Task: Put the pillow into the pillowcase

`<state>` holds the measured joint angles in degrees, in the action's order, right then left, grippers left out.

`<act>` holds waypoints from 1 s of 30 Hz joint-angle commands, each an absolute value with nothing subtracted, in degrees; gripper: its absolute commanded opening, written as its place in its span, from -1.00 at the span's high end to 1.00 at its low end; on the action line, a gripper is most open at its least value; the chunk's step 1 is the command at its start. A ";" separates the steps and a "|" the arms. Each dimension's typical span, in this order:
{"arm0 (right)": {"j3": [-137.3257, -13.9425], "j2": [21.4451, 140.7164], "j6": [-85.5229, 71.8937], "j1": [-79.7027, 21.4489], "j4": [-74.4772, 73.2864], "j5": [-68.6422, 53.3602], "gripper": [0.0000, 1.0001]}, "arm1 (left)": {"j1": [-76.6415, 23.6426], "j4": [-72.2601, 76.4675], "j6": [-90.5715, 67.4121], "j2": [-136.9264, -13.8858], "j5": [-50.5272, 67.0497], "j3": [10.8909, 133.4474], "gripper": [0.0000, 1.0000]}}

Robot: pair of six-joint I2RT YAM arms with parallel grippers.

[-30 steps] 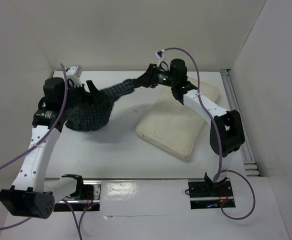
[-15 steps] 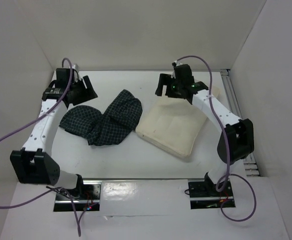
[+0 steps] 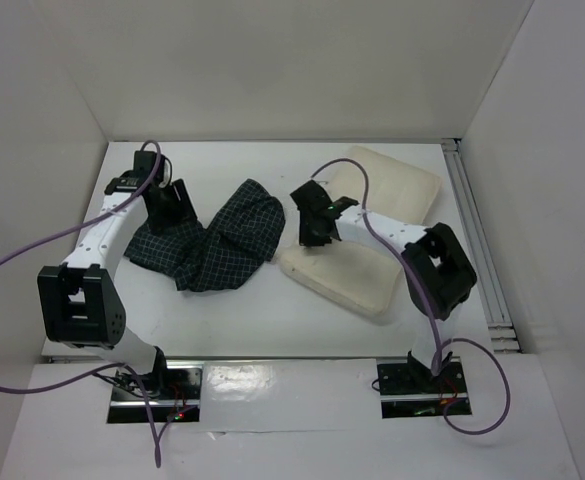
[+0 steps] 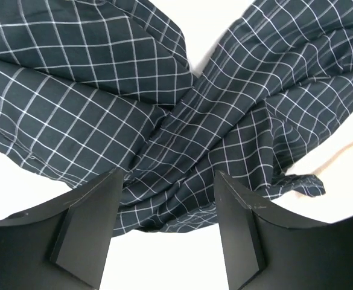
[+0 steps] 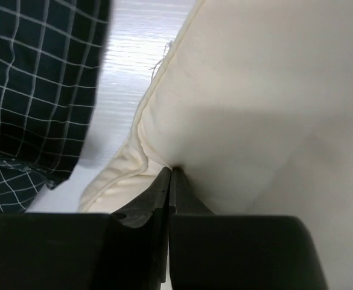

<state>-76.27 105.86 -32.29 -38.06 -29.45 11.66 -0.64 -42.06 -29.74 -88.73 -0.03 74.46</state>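
Presently pillow (image 3: 357,275) lies outside crumpled pillowcase (image 3: 227,240); right end effector (image 5: 170,172) pinches pillow seam; left end effector (image 4: 169,175) spread above pillowcase; insertion not started.

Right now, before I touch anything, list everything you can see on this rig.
pillow: one, cream-white, right half of the table, beside the pillowcase
pillowcase: one, dark navy with a white grid, crumpled left of centre
table: one, white, under both
rail: one, silver, along the table's right edge
walls: white, at the back and both sides
arms: two, white and black, left arm and right arm reaching in from the near edge
left hand: one, black, open above the pillowcase
right hand: one, black, shut, tips against the pillow's left edge
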 commanded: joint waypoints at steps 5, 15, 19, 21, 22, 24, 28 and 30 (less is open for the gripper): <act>-64.78 83.69 -36.40 -29.53 -37.18 25.04 1.00 | -0.09 -43.07 -29.61 -87.98 -7.81 74.89 -0.49; -79.96 95.40 -25.23 -43.57 -32.00 19.34 -1.00 | 1.05 -43.68 -34.27 -89.91 -10.90 74.54 -0.70; -91.04 106.94 -23.82 -49.04 -27.62 9.54 -1.00 | 1.58 -43.07 -38.48 -90.53 -9.06 71.38 -0.78; -96.40 111.94 -23.82 -50.09 -25.76 3.89 -1.00 | 1.58 -43.07 -39.45 -90.53 -8.27 69.79 -0.78; -97.63 113.10 -23.82 -50.10 -23.40 1.34 -1.00 | 1.58 -42.46 -40.25 -90.53 -8.26 69.09 -0.78; -99.05 116.00 -24.35 -50.88 -20.58 -3.67 -1.00 | 1.58 -41.40 -41.12 -91.23 -9.04 66.98 -0.78; -101.51 121.45 -26.97 -52.03 -16.01 -7.38 -1.00 | 2.29 -39.21 -42.45 -94.83 -8.27 66.36 -0.67; -105.00 124.09 -27.50 -52.03 -15.03 -5.02 -0.95 | 2.81 -37.89 -42.45 -97.64 -6.95 67.23 -0.44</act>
<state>-99.48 121.56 -26.06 -51.53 -21.08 -2.72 2.07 -40.95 -40.84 -95.35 -8.47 66.24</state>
